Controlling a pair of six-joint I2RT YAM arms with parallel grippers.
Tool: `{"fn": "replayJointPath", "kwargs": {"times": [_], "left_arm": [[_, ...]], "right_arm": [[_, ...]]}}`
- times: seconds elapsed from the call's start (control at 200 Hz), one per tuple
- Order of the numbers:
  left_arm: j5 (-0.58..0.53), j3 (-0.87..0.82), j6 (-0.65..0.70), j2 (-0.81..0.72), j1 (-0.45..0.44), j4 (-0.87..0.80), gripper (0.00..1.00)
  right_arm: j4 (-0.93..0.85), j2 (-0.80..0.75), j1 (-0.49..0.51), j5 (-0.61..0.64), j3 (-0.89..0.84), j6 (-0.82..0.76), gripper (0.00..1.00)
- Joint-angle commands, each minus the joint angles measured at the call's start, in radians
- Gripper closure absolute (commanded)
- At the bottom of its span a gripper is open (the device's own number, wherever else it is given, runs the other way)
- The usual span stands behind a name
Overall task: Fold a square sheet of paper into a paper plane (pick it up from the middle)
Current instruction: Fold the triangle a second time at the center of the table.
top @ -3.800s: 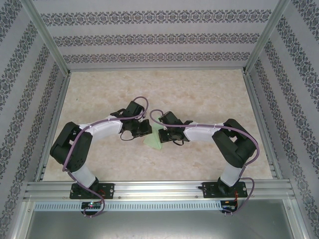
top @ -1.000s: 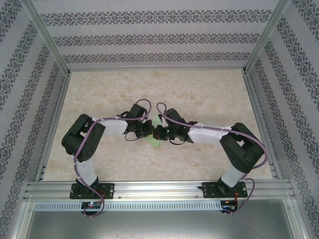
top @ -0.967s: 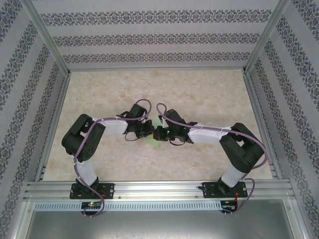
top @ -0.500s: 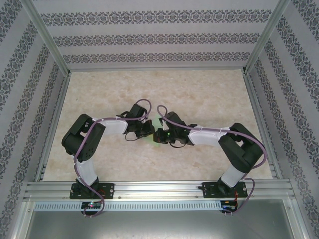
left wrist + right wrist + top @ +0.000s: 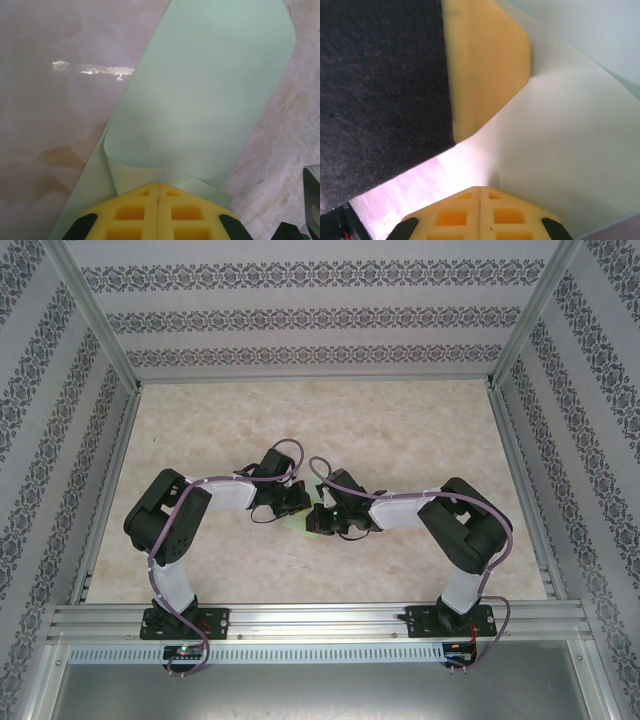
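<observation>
On the left, the left gripper (image 5: 158, 192) has its yellow jaws pressed together on the near edge of the square sheet of paper (image 5: 210, 95). A flap of the sheet curls up and over from that pinch and runs away across the marbled table (image 5: 50, 125). In the top view the sheet (image 5: 311, 529) is a sliver of pale green in the middle of the table, between the two wrists and mostly covered by them.

On the right, the right gripper (image 5: 480, 192) is also clamped tight. A crease in the pale paper (image 5: 570, 150) runs straight into the seam of its jaws, so I take it to be nipping the sheet too. One of the left gripper's fingers (image 5: 485, 65) stands just beyond it.

I judge this to be a fold being laid over. To do it well, the left pinch should stay fixed as an anchor. The right should carry its edge across low and slowly, so the flap lands edge on edge, and it should not let go until the crease sits flat. With the fingers this close together, the risk is a tug that skews or tears the paper.

Compared with a few seconds ago, the grippers have closed in on each other. A green triangle of paper lay open between them then, and now it is nearly hidden. The left arm's elbow has drawn inward, and in the last half second the right arm has folded in toward the centre.
</observation>
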Motion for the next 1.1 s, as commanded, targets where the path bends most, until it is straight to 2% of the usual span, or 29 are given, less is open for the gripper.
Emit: {"fn": "replayJointPath", "kwargs": {"times": [0.0, 0.24, 0.619, 0.799, 1.094], "left_arm": [[-0.033, -0.012, 0.003, 0.020, -0.016, -0.077, 0.94], [-0.043, -0.015, -0.001, 0.018, -0.017, -0.085, 0.94], [-0.052, -0.017, 0.003, 0.023, -0.016, -0.093, 0.95], [-0.050, -0.014, 0.001, 0.024, -0.016, -0.093, 0.95], [-0.047, -0.010, 0.002, 0.023, -0.016, -0.095, 0.95]], "right_arm": [[0.030, 0.020, -0.003, -0.039, -0.012, 0.023, 0.97], [-0.049, -0.009, -0.007, -0.004, -0.011, -0.007, 0.96], [-0.283, -0.040, -0.007, 0.044, 0.109, -0.141, 0.92], [-0.289, -0.067, 0.016, 0.016, 0.141, -0.149, 0.92], [-0.349, -0.035, 0.036, 0.109, 0.159, -0.165, 0.92]]}}
